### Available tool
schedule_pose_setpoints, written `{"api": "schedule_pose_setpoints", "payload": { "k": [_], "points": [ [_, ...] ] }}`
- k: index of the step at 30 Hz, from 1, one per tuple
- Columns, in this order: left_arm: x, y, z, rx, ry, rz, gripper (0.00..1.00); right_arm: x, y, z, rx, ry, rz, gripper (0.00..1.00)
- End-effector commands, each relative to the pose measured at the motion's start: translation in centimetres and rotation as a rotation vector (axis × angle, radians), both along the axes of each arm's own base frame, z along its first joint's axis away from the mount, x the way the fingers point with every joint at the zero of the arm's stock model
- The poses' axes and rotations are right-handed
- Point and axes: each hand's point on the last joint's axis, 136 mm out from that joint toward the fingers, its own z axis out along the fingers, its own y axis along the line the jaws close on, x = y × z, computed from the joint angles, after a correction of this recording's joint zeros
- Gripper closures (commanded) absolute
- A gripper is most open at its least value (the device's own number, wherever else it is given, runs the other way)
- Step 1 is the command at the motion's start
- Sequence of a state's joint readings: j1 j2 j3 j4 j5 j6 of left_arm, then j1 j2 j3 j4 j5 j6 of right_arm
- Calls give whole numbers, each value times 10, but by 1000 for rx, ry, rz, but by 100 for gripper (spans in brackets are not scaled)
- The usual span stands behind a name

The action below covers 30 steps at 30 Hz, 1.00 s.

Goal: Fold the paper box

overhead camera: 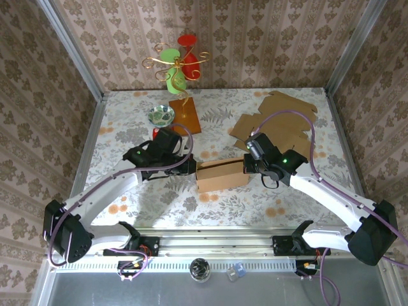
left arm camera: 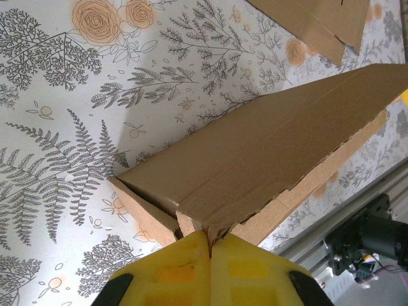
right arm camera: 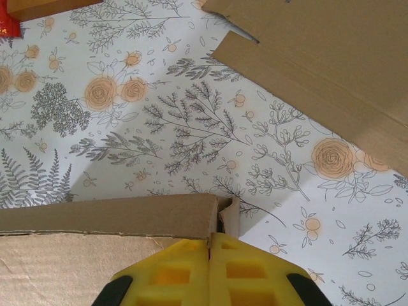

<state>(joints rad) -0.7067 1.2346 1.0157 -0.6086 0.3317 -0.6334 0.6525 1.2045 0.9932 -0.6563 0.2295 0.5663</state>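
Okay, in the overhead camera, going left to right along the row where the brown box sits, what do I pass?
left gripper → paper box → right gripper, with one gripper at each end of the box.

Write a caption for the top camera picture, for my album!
Left gripper and right gripper, both shut, touch opposite ends of the brown cardboard box on the floral table.

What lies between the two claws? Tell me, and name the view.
The paper box fills the stretch between left claw and right claw, one shut claw at each end; the top external view shows it.
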Motion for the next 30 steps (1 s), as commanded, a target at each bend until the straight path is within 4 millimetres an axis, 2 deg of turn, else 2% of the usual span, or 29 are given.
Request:
{"api": "schedule_pose_setpoints", "payload": {
  "k": [1, 7, 30],
  "points": [
    [-5, -1, -2, -28, 43, 46, 100, -13, 0, -16, -13, 60, 3, 100],
    [-8, 1, -5, -30, 59, 58, 100, -13, 0, -16, -16, 59, 4, 100],
    [-24, 13, -39, 5, -33, 42, 100, -15, 1, -20, -36, -4, 48, 100]
  ]
}}
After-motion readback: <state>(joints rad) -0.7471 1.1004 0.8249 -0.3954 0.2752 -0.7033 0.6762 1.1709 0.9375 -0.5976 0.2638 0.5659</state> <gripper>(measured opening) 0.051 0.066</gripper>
